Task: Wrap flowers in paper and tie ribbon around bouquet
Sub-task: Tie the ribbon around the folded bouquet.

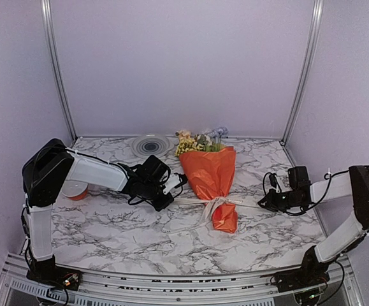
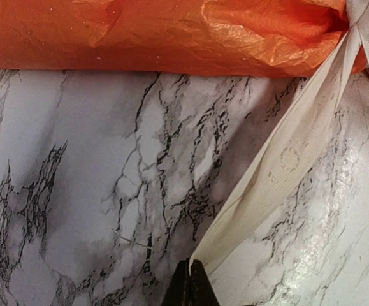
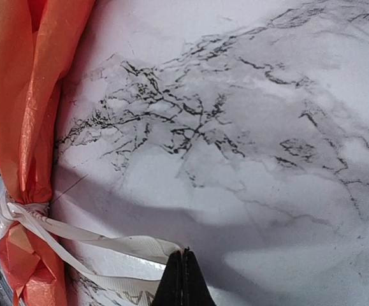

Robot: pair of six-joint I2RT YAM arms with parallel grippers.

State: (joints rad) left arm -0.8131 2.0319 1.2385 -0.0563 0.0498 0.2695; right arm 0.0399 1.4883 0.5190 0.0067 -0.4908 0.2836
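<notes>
On the white, black-veined marble-patterned tabletop we found the bouquet lying near the middle, its wide end toward the back wall. Its crinkly orange paper formed a cone, and out of the cone's mouth stuck the small yellow, pink and pale blue flowers. The narrow cream-white ribbon was wound around the cone's pinched neck, with a short flare of paper beyond it. To the left of the flowers sat a shallow round pale plate with dark rings; we could not tell whether anything lay in it. A small round orange-and-white spool stood partly hidden beside the left arm.

Both two-finger hands were fully closed. The left gripper pinched one ribbon tail between its black fingertips, and the tail ran from there to the wrap. The right gripper pinched the ribbon on the opposite side of the bouquet. Both grippers hung low over the tabletop, apart from the paper.
</notes>
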